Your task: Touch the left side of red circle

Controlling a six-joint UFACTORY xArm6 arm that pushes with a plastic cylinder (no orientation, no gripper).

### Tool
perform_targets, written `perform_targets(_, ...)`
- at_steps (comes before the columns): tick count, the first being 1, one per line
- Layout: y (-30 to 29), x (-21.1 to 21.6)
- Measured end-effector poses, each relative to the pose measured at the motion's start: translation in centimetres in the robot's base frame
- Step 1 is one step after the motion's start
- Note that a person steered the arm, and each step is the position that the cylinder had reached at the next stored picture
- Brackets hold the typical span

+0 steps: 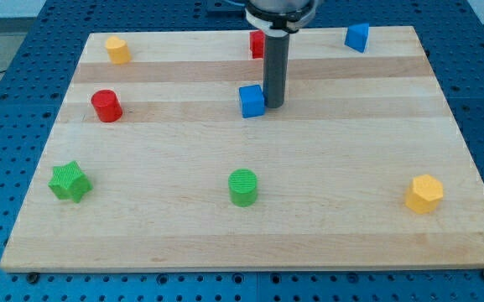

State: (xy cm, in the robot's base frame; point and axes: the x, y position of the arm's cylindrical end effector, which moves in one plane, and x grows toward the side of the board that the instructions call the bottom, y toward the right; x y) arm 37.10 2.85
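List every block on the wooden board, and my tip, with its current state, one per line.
my tip: down on the board, against the blue cube's right side
blue cube: touching my tip
red cylinder: upright, untouched, far to the view's left
red block: partly hidden behind the rod
yellow block: alone, top left
blue block: alone, top right
green star: flat, alone
green cylinder: upright
yellow hexagon: alone

Lab bench — blue perforated table [23, 101]

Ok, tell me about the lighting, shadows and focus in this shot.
Camera view: light is even and soft, no glare on the wooden board; blocks such as the red circle and the green cylinder cast only faint, short shadows; everything is sharp, including my tip beside the blue cube.
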Motion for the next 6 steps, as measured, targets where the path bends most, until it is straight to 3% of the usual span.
perform_targets(1, -1.5, 0.0)
perform_targets(2, -1.0, 2.7)
perform_targets(3, -5.0, 6.8)
perform_targets(5, -25.4, 7.6)
perform_targets(6, -33.1, 5.9)
